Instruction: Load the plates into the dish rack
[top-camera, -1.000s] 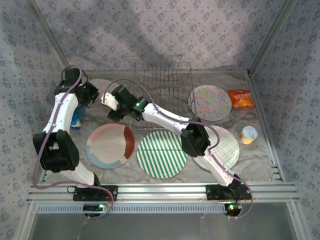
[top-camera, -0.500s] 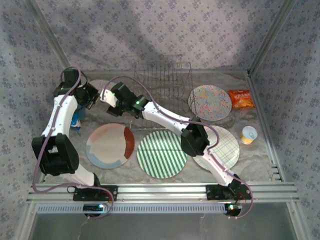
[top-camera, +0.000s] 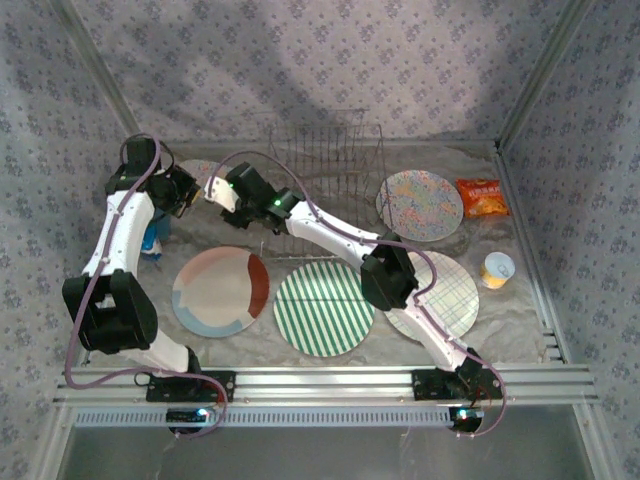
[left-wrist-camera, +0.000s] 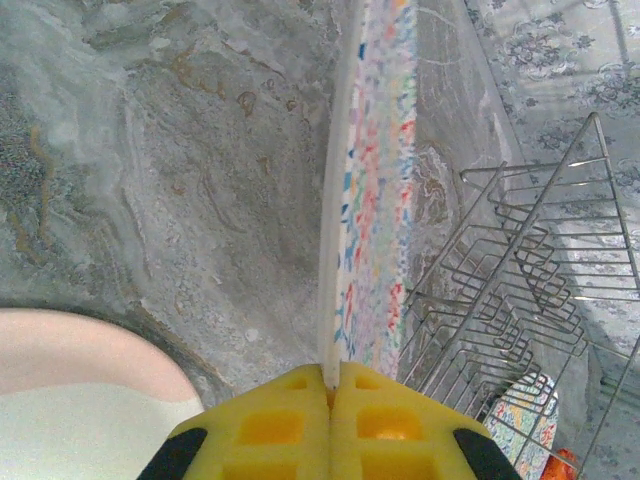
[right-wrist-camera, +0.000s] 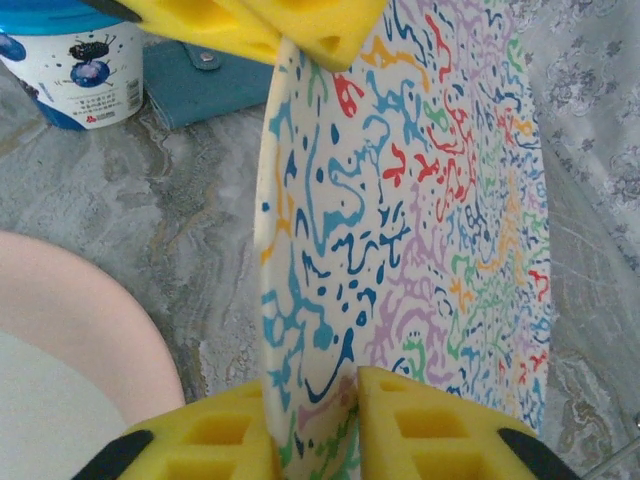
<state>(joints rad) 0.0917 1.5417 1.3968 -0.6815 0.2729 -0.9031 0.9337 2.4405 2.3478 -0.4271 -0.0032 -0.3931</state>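
Top external view: both arms meet at ten o'clock on the table (top-camera: 260, 345), where we see the left gripper (top-camera: 190, 190) and the right gripper (top-camera: 213, 192) at one floral plate (top-camera: 203, 170), just on the nine o'clock side of the dish rack (top-camera: 330, 150), which stands at twelve o'clock against the back wall.

From the left wrist, we see the left gripper (left-wrist-camera: 332, 380) with its yellow jaws pressed together on the rim of the floral plate (left-wrist-camera: 375, 180), which is seen edge-on, the wire dish rack (left-wrist-camera: 510, 280) at three o'clock beside it.

From the right wrist, the right gripper (right-wrist-camera: 315, 400) has its jaws closing on the opposite rim of the floral plate (right-wrist-camera: 430, 220), one on each face, while the left gripper (right-wrist-camera: 280, 30) clamps the rim at twelve o'clock. A blue-and-white tub (right-wrist-camera: 70, 60) and a blue pouch (right-wrist-camera: 200, 80) lie beyond.

Four plates lie flat on the table: the second floral plate (top-camera: 420, 204) at two o'clock, the cream plate (top-camera: 220, 290) at eight, the green-white striped plate (top-camera: 323, 308) at six and the plaid plate (top-camera: 450, 300) at four, partly under the right arm. An orange snack packet (top-camera: 482, 196) lies just beside the second floral plate, and a small cup (top-camera: 497, 270) stands at three o'clock.
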